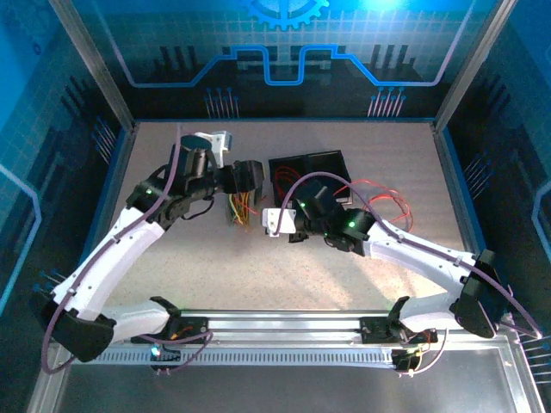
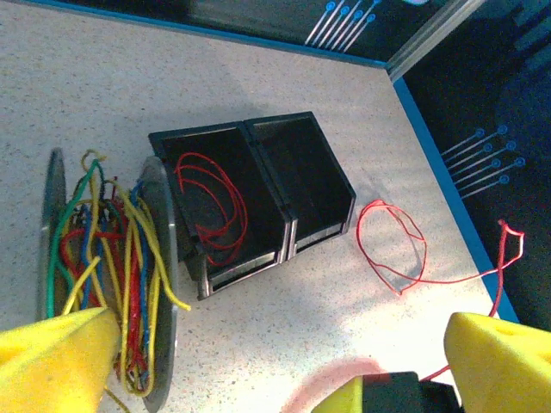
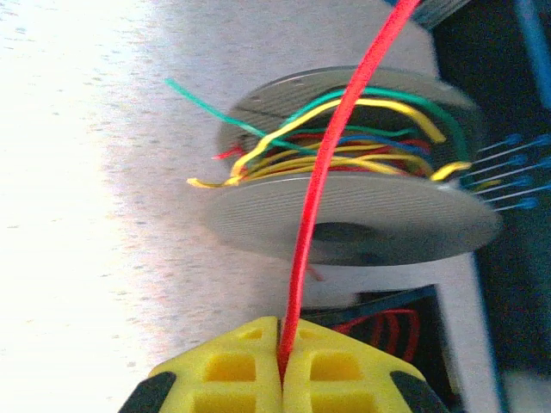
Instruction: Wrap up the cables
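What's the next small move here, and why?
Probably swing the right pincer round the spool to lay a turn of the red wire between its flanges. That pincer is shut on the wire, which runs straight past the spool. The left pincer is open and holds nothing.

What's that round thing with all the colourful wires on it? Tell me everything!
It's a spool: two flat grey round discs with yellow, green, red and blue wires wound messily between them, some ends sticking out. It seems to stand on its disc edges on the speckled table, beside two black bins.
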{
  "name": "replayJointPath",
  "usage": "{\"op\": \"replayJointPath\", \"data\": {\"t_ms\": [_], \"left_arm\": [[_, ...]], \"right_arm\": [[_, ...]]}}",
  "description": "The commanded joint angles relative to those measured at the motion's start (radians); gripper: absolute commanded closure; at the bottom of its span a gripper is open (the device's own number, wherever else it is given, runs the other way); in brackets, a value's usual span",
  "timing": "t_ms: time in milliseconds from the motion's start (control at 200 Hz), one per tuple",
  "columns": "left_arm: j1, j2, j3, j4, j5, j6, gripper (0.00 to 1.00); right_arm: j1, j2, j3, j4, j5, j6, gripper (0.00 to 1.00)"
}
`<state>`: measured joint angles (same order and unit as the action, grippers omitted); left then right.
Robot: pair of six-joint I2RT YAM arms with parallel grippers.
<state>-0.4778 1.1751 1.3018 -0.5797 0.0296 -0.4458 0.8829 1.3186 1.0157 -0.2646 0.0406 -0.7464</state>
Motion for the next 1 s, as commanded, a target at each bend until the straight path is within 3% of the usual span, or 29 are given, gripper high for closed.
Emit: {"op": "replayJointPath", "data": {"t_ms": [0, 245, 425, 681, 856, 996], "left_arm": [[0.025, -0.087, -0.027, 0.000, -0.035, -0.005, 0.01], [0.115, -0.158, -0.092, -0.046, -0.059, 0.003, 0.01], [0.191, -0.002, 0.028, -0.143, -0.003, 0.063, 0.01], [0.207, 0.179, 0.159, -0.195, 0.041, 0.234, 0.01], [0.242, 0.228, 0.210, -0.225, 0.036, 0.227, 0.03], [0.246, 0.254, 0.217, -0.227, 0.053, 0.196, 0.01]], "right_arm": [[0.013, -0.006, 0.012, -0.096, -0.090, 0.127, 1.00], [0.023, 0.056, 0.068, -0.135, -0.066, 0.261, 1.00], [0.020, 0.121, 0.202, -0.291, -0.149, 0.339, 1.00], [-0.040, 0.262, 0.366, -0.476, -0.316, 0.407, 1.00], [-0.091, 0.374, 0.490, -0.612, -0.411, 0.436, 1.00], [-0.108, 0.426, 0.545, -0.659, -0.420, 0.454, 1.00]]}}
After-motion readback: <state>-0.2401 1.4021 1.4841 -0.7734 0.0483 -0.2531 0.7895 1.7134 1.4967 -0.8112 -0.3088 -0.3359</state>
